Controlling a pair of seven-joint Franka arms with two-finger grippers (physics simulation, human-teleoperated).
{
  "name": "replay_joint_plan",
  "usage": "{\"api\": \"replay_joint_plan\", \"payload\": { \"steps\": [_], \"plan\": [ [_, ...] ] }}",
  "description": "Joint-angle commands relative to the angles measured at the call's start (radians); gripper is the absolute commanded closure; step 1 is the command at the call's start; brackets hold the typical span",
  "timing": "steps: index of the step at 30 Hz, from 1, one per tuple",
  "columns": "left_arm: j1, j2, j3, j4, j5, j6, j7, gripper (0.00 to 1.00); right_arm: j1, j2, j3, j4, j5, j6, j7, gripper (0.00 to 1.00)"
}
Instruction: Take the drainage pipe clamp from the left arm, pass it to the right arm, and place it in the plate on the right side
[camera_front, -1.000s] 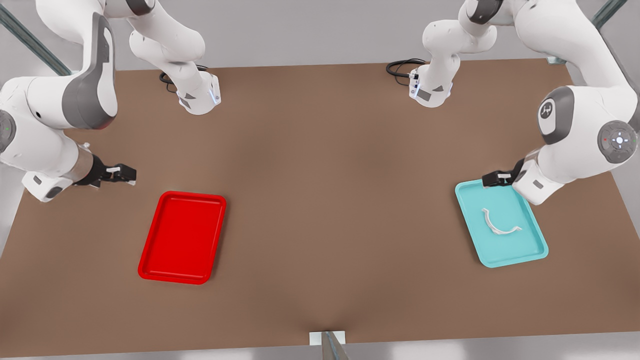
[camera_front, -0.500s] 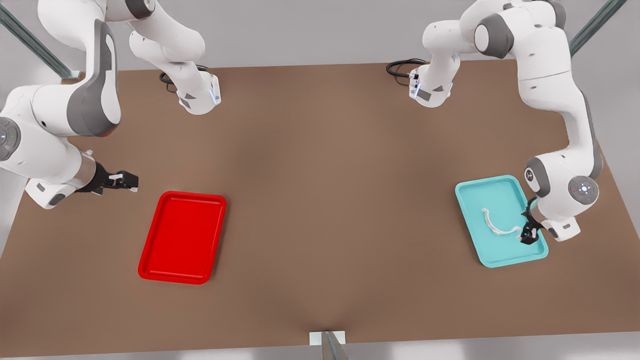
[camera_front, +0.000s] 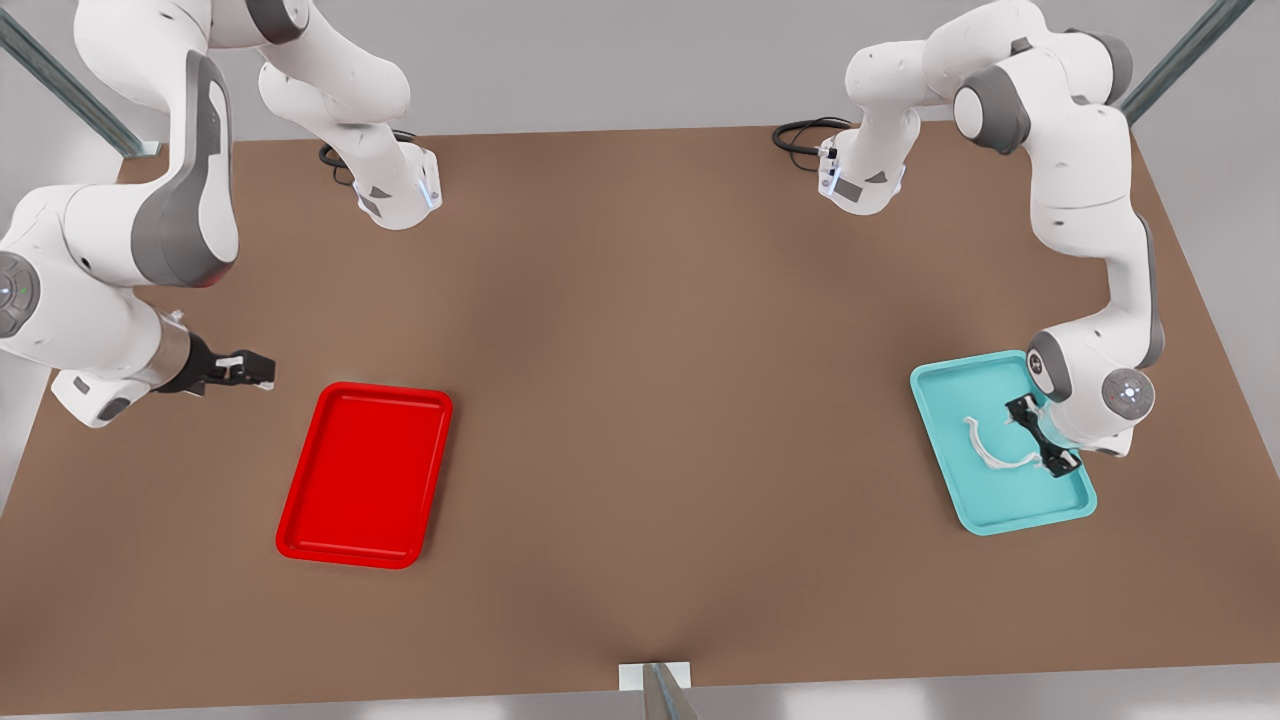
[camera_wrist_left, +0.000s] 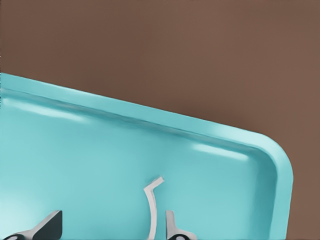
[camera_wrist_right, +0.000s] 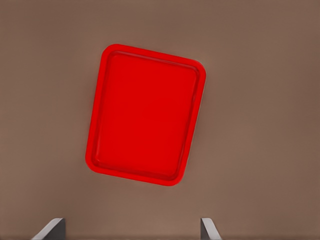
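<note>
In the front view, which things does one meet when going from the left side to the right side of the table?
right gripper → red plate → teal tray → drainage pipe clamp → left gripper

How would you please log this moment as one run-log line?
left gripper: open over small white half-ring clamp in teal tray | right gripper: open, waiting beside red tray

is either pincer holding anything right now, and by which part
Nothing held. Left pincer is open around the clamp in the teal tray; right pincer waits open.
</note>
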Motion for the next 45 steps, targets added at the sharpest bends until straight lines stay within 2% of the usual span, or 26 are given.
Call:
{"api": "replay_joint_plan", "payload": {
  "steps": [1, 7, 11, 13, 17, 19, 21, 24, 25, 26, 34, 36, 39, 41, 45],
  "plan": [
    [0.001, 0.004, 0.000, 0.005, 0.000, 0.014, -0.461, 0.00, 0.001, -0.001, 0.000, 0.000, 0.000, 0.002, -0.025, 0.00],
    [0.006, 0.042, -0.003, 0.025, -0.004, 0.029, -0.363, 0.00, -0.002, 0.009, -0.002, 0.000, 0.004, 0.000, -0.017, 0.00],
    [0.006, 0.049, -0.008, 0.033, -0.002, 0.032, -0.361, 0.06, -0.005, 0.013, -0.003, 0.000, 0.004, 0.002, -0.019, 0.00],
    [0.006, 0.053, -0.008, 0.033, -0.002, 0.038, -0.355, 0.27, -0.013, 0.015, -0.003, 0.000, 0.004, 0.002, -0.019, 0.00],
    [0.007, 0.064, -0.008, 0.035, -0.002, 0.053, -0.337, 0.31, -0.017, 0.018, -0.003, 0.000, 0.004, 0.002, -0.020, 0.00],
    [0.007, 0.072, -0.008, 0.039, -0.002, 0.060, -0.333, 0.36, -0.016, 0.018, -0.003, 0.000, 0.004, 0.000, -0.020, 0.00],
    [0.007, 0.072, -0.008, 0.039, -0.002, 0.060, -0.333, 0.53, -0.017, 0.018, -0.003, 0.000, 0.004, 0.000, -0.020, 0.00],
    [0.007, 0.073, -0.009, 0.039, 0.001, 0.060, -0.329, 0.61, -0.017, 0.018, -0.003, 0.000, 0.004, 0.000, -0.020, 0.00],
    [0.007, 0.072, -0.009, 0.039, -0.002, 0.060, -0.249, 0.73, -0.017, 0.018, -0.003, 0.000, 0.004, 0.000, -0.020, 0.00],
    [0.007, 0.072, -0.014, 0.039, -0.002, 0.060, -0.246, 0.79, -0.019, 0.018, -0.003, 0.000, 0.004, 0.000, -0.020, 0.00],
    [-0.014, 0.029, -0.027, 0.041, 0.004, 0.008, -0.087, 0.79, -0.023, 0.019, -0.003, 0.000, 0.004, 0.000, -0.023, 0.00],
    [-0.020, -0.007, -0.031, 0.079, 0.001, -0.135, -0.005, 0.79, -0.023, 0.019, -0.002, 0.000, 0.003, 0.002, -0.023, 0.00],
    [-0.031, -0.053, -0.101, 0.191, -0.043, -0.411, -0.008, 0.79, -0.022, 0.018, 0.004, 0.002, 0.001, 0.002, -0.025, 0.00],
    [-0.123, -0.054, -0.103, 0.281, -0.169, -0.548, -0.140, 0.79, -0.013, 0.035, 0.020, 0.026, 0.001, 0.017, -0.023, 0.00],
    [-0.315, -0.054, -0.106, 0.352, -0.402, -0.549, -0.608, 0.79, -0.014, 0.099, 0.101, 0.068, 0.000, 0.125, -0.019, 0.00]
  ]
}}
